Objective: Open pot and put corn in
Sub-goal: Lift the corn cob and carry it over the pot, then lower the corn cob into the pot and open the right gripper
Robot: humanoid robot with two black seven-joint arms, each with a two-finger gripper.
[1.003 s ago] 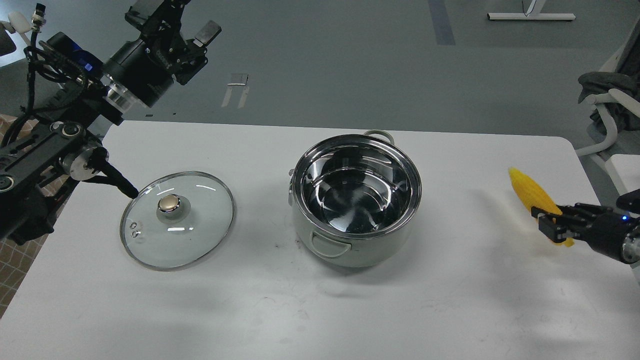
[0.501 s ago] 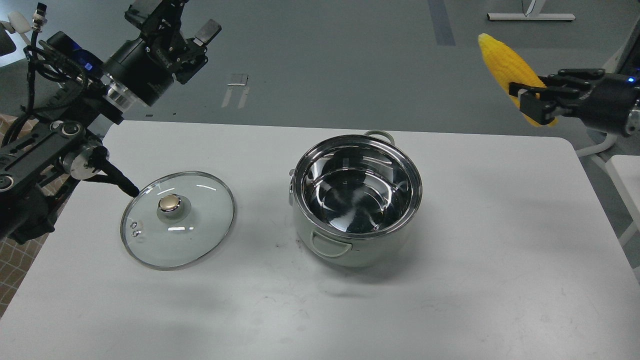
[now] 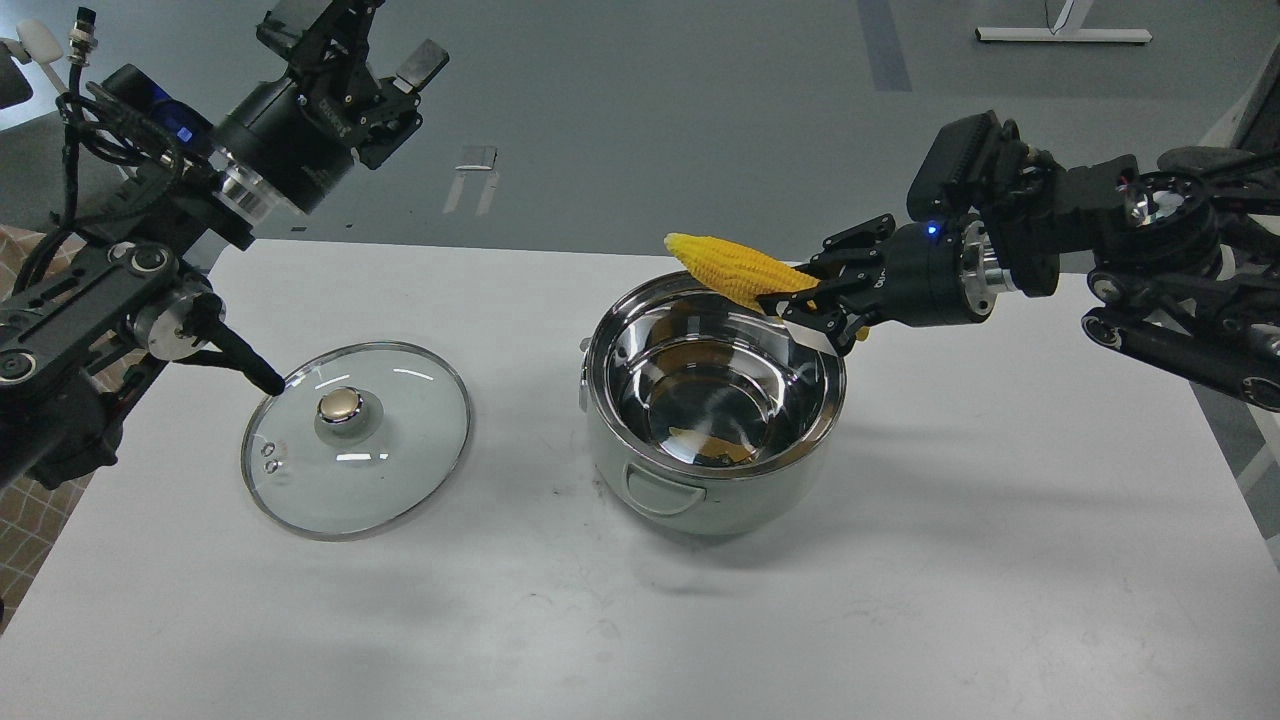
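The pale mint-green pot (image 3: pixel 660 500) stands open in the middle of the white table, its shiny steel inside showing. My right gripper (image 3: pixel 815 295) is shut on the yellow corn (image 3: pixel 725 268) and holds it nearly level just above the pot's far right rim, tip pointing left. Yellow reflections show on the steel inside. The glass lid (image 3: pixel 355 440) with a gold knob lies flat on the table left of the pot. My left gripper (image 3: pixel 375 45) is open and empty, raised high at the upper left, well away from the pot and lid.
The white table (image 3: pixel 900 600) has its right edge near my right arm. A thin black part of my left arm (image 3: pixel 240 360) hangs above the table and only appears next to the lid's left rim. White furniture legs (image 3: pixel 1060 33) stand on the grey floor behind.
My right arm has swung up and left with the corn, from low at the far right to just over the pot's far rim. The left arm, lid and pot have not moved.
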